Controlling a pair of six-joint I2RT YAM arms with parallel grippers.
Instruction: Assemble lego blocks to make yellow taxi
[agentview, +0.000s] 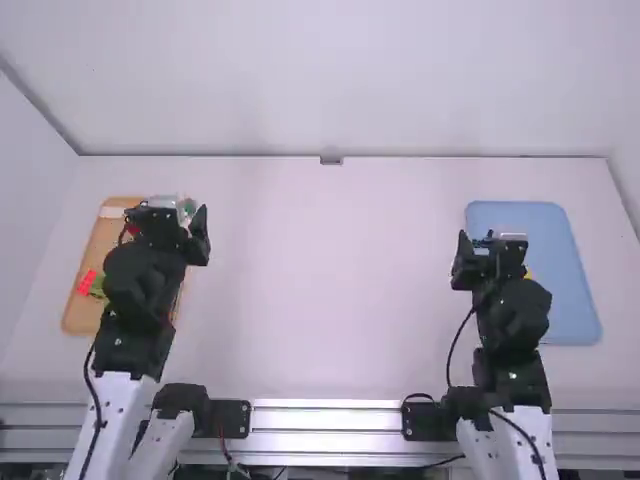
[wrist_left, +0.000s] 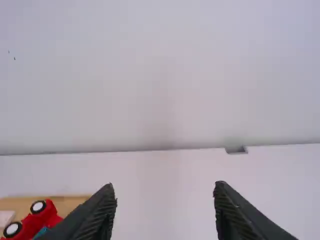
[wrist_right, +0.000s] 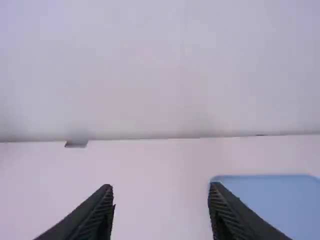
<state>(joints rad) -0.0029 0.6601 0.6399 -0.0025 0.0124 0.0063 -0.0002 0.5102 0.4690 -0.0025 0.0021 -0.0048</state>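
Observation:
My left gripper (agentview: 170, 210) is over the inner edge of the wooden tray (agentview: 75, 312) at the left. Its two fingers stand wide apart, so the left gripper (wrist_left: 166, 207) is open and empty. Red blocks with round white-and-black pieces (wrist_left: 36, 218) lie on the tray; red and green blocks (agentview: 91, 284) also lie there, partly hidden by the arm. My right gripper (agentview: 478, 245), above the inner edge of the blue tray (agentview: 578, 290), blocks part of it and a bit of yellow (agentview: 528, 274). The right gripper (wrist_right: 161, 210) is open too, holding nothing.
Between the trays the white table (agentview: 325, 290) stretches back to the wall. A small grey piece (agentview: 331, 160) sits at the table's far edge near the middle. Metal rails (agentview: 325, 418) run along the near edge, by the arm bases.

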